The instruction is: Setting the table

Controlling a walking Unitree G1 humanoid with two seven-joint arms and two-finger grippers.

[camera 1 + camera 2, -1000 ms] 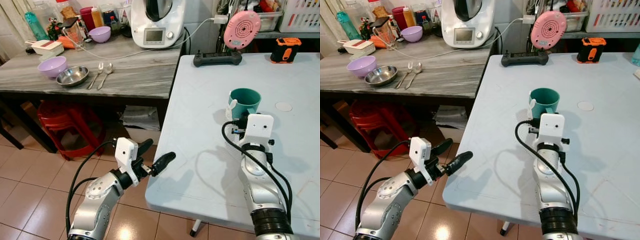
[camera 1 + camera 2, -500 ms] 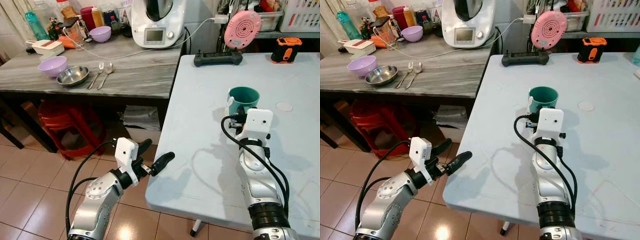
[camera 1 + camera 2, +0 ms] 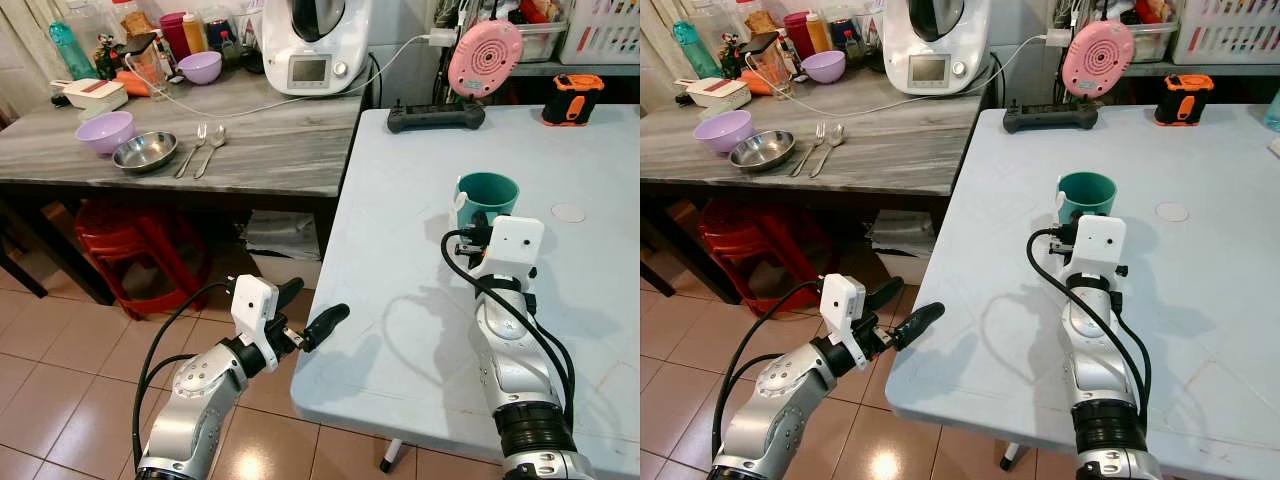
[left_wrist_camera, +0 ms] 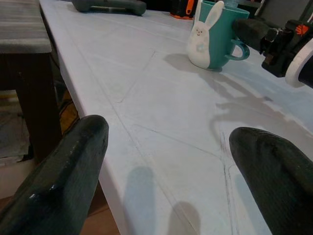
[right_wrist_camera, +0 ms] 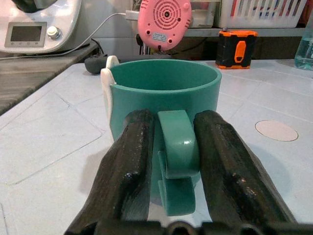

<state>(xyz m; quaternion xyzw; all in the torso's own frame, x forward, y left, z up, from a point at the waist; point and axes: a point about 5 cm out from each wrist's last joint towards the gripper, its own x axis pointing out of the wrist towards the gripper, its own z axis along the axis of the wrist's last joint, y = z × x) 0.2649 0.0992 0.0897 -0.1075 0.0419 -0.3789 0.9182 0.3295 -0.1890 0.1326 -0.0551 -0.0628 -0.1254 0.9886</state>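
Two work surfaces meet at a corner: a pale blue-white table (image 3: 420, 300) with a matte, faintly creased top, and a grey wood-grain counter (image 3: 260, 150) adjoining the table's left edge. Terracotta floor tiles (image 3: 60, 390) run beneath, and a red plastic stool (image 3: 140, 250) stands under the counter.

The teal mug (image 3: 487, 200) stands upright on the table, about midway between its near and far edges. It is smooth and cylindrical, with a white rabbit figure (image 4: 201, 39) on its outer wall. The right gripper (image 5: 172, 156) lies on the near side of the mug, its two black rubbery fingers (image 5: 129, 161) pressed against either side of the mug's teal handle (image 5: 178, 152), closed on it.

The left gripper (image 3: 312, 308) hovers at the table's near left corner, partly over the table top. Its fingers are spread apart and hold nothing; the mug lies well apart from them.

Along the counter's left part lie a lilac bowl (image 3: 105, 132), a round steel dish (image 3: 145, 152) just beside it, and a metal fork (image 3: 192, 148) and spoon (image 3: 212, 145) side by side. A white kitchen appliance (image 3: 312, 45) stands at the counter's far edge. At the table's far edge rest a black game controller (image 3: 436, 117), a pink round device (image 3: 484, 58) and an orange-and-black tool (image 3: 571, 98).
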